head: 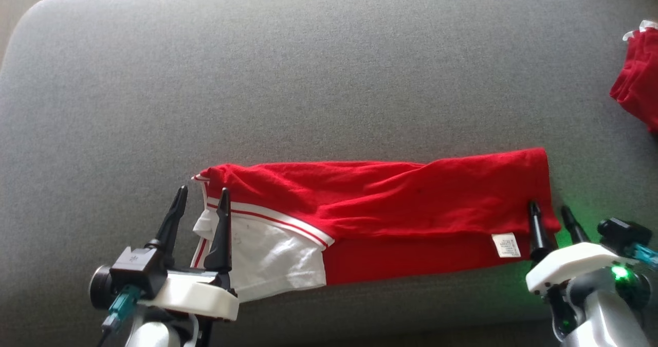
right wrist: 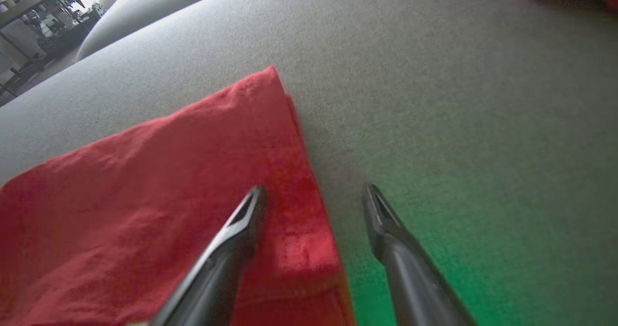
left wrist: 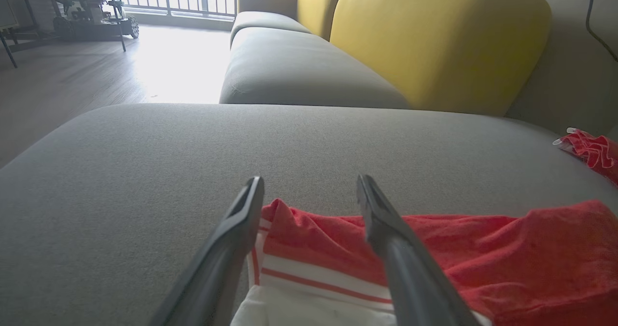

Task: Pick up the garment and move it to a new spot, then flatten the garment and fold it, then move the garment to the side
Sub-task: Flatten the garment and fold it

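Note:
A red garment (head: pixel 390 203) with a white, red-striped section lies folded lengthwise in a long strip on the grey cushion (head: pixel 308 79). A white label shows near its right end. My left gripper (head: pixel 201 194) stands open over the garment's left end (left wrist: pixel 314 248), its fingers straddling the striped edge without clamping it. At the right end, my right gripper (head: pixel 550 211) is open too; one finger is over the red cloth (right wrist: pixel 193 171) and the other over bare cushion (right wrist: pixel 458 147).
Another red cloth (head: pixel 637 79) lies bunched at the cushion's far right edge (left wrist: pixel 591 152). A yellow sofa backrest (left wrist: pixel 434 41) and more grey seats stand beyond. Wooden floor lies to the left of the cushion.

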Controlling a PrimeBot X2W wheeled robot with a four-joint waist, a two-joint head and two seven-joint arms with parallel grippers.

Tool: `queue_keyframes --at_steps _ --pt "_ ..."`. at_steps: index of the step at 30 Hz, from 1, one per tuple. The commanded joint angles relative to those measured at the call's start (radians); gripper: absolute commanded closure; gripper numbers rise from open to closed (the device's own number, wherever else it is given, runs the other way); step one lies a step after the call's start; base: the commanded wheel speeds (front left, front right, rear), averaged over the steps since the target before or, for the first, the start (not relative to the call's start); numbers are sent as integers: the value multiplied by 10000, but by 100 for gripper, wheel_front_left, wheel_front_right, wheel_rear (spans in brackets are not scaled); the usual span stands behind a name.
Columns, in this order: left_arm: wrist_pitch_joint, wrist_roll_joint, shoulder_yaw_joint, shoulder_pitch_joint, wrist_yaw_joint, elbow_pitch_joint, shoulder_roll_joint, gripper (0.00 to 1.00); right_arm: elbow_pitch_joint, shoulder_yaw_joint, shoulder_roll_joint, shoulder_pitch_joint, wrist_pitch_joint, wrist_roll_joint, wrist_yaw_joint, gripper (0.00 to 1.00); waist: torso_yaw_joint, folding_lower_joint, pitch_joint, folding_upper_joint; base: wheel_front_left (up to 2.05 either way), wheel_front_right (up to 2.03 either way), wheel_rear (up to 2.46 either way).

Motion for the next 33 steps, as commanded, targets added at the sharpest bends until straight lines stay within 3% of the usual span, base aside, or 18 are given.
queue_keyframes --at_steps 1,6,7,8,19,33 --pt "-78 139 271 -434 -18 -303 -12 0 -119 305 -87 -332 -93 28 -2 0 4 0 17 0 0 0 0" --pt "-78 171 328 -452 -42 -278 -12 0 513 641 -87 -587 -122 165 -2 0 4 0 46 0 0 0 0" --pt "-78 177 335 -450 -42 -268 -12 0 594 688 -87 -618 -127 155 -2 40 2 0 42 0 0 0 0" --pt "-78 179 336 -449 -42 -259 -12 0 662 722 -87 -646 -131 134 -2 98 3 0 30 0 0 0 0" --pt "-78 157 304 -399 50 -260 -12 0 349 -185 -87 -805 -148 -944 -2 100 -19 0 -149 0 0 0 0" --pt "-78 92 251 -420 117 -284 -12 0 -441 -2900 -653 -1183 18 -3227 -2 100 70 0 -187 0 0 0 0"
